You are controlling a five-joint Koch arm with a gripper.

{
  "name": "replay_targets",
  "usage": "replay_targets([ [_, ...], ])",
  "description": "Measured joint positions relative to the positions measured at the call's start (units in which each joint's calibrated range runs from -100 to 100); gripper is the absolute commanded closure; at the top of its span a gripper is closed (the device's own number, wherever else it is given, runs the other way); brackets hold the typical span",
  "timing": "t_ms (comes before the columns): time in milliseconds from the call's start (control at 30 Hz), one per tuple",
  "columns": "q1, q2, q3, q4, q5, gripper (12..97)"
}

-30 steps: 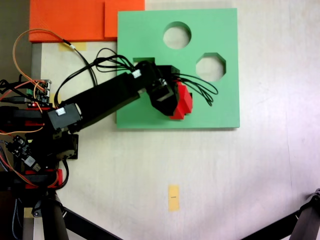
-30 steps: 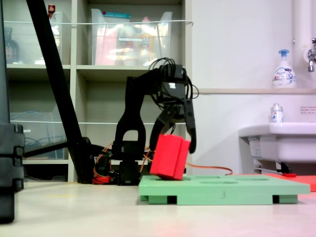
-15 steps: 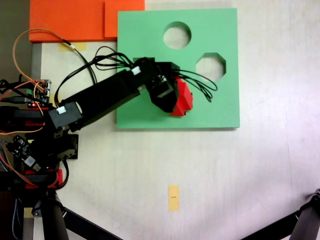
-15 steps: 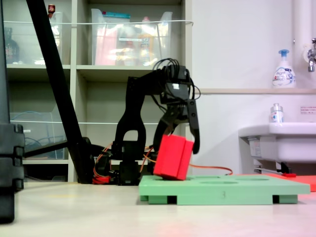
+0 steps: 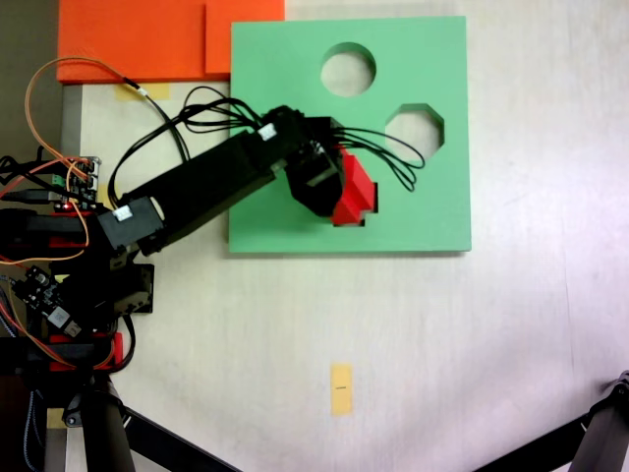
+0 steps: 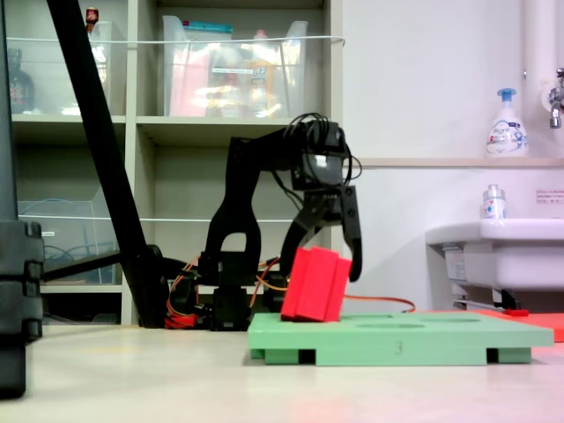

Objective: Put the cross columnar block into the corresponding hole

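Block: I see the red cross block [image 6: 315, 285] tilted, its lower end touching the green board [image 6: 414, 338], just at the board's left part in the side view.
Fingers: my gripper [image 6: 328, 257] grasps the block, fingers [image 6: 354, 238] either side of its top.
Hole: the cross cutout is hidden under arm and block from above; round hole [image 5: 348, 69] and octagonal hole [image 5: 414, 131] lie farther along the board.
Board: flat on the table [image 5: 442, 344].
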Motion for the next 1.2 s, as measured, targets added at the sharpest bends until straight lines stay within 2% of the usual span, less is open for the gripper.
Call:
replay_targets([
  [233,0.0,0.7,0.1,-1.3,0.0,74.3],
  [533,-1.0,4.1,0.5,-1.2,0.0,66.4],
  [1067,-2.3,6.3,0.6,1.7,-1.2,57.9],
  [1133,-2.5,6.4,0.6,2.2,-1.6,53.5],
  [1200,-3.0,8.1,0.5,2.6,-2.0,44.5],
])
